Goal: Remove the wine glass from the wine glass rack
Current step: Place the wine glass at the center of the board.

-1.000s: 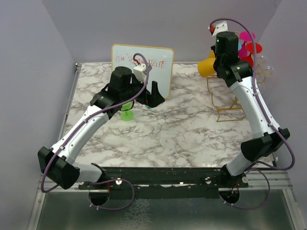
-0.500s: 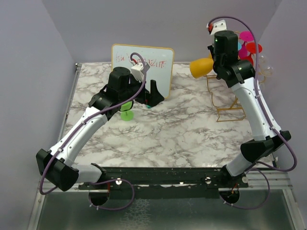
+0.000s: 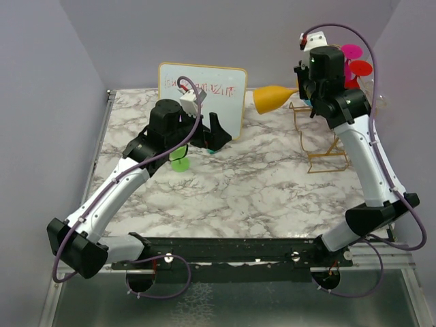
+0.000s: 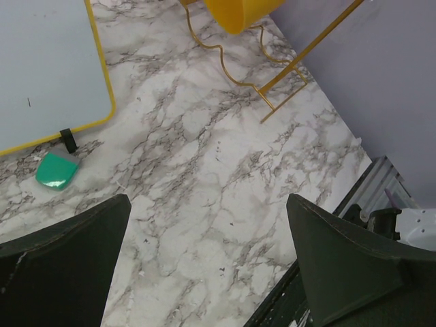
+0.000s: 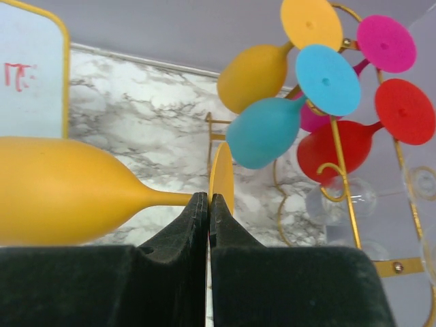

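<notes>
My right gripper (image 3: 304,87) (image 5: 208,199) is shut on the stem of a yellow wine glass (image 3: 272,98) (image 5: 61,197). The glass lies level in the air, bowl pointing left and its foot (image 5: 222,178) just beyond my fingertips. It is off to the left of the gold wine glass rack (image 3: 320,146) (image 5: 392,267) and touches none of its hooks. The left wrist view catches the yellow bowl (image 4: 242,13) above the rack's wire base (image 4: 300,56). My left gripper (image 3: 212,133) (image 4: 208,201) hovers open over the marble, holding nothing.
Blue (image 5: 266,133), red (image 5: 334,146), pink, clear (image 5: 340,201) and another yellow glass (image 5: 255,75) hang on the rack. A yellow-framed whiteboard (image 3: 202,92) stands at the back, with a teal piece (image 4: 56,170) by its foot. A green glass (image 3: 180,161) stands under the left arm.
My right arm has carried the yellow glass left, away from the rack, and tipped it level. The left arm has barely shifted.
</notes>
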You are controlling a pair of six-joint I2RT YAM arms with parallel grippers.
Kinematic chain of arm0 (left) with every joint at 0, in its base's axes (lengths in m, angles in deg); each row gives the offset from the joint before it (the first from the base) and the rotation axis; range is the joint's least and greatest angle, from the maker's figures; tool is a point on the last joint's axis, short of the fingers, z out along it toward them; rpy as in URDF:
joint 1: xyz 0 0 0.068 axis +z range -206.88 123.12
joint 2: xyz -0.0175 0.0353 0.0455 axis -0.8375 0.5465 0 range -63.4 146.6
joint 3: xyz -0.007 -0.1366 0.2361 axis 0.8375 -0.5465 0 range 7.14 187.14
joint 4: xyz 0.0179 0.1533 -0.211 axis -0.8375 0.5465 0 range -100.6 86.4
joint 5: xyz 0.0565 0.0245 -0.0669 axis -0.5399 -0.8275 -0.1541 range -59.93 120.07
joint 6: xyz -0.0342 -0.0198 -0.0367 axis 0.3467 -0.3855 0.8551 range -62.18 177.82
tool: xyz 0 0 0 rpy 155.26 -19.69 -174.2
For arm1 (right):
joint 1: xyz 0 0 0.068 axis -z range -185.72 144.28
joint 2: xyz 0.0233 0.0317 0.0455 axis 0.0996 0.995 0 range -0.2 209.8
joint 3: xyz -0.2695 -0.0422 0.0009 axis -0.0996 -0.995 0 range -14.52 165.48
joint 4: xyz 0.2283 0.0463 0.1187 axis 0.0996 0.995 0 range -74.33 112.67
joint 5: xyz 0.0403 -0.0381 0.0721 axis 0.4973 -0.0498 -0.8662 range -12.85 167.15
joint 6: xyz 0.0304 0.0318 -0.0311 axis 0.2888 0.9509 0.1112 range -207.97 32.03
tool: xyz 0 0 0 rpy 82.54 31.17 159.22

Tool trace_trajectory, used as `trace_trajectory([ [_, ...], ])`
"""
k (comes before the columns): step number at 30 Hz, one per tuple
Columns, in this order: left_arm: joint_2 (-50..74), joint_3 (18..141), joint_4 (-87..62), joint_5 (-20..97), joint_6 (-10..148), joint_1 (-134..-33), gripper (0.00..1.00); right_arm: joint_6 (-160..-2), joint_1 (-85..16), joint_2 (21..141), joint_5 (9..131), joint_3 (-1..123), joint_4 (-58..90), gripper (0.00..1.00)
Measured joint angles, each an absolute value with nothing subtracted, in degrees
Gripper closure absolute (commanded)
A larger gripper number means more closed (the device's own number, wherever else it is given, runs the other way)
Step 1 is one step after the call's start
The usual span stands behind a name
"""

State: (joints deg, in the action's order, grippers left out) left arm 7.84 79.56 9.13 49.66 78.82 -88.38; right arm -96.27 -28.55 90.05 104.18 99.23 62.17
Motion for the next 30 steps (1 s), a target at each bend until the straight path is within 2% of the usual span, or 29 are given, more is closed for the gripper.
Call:
trace_trajectory([
  [18, 5.6, 75.5, 1.1, 50.4, 84.8, -88.4, 0.01, -76.0, -28.5, 77.9, 79.1, 73.8, 55.6, 1.0],
  [30, 3.4, 71.0, -2.5, 55.1, 89.2, -88.4, 0.03, -66.4, -28.6, 73.2, 72.7, 63.3, 49.1, 1.0],
])
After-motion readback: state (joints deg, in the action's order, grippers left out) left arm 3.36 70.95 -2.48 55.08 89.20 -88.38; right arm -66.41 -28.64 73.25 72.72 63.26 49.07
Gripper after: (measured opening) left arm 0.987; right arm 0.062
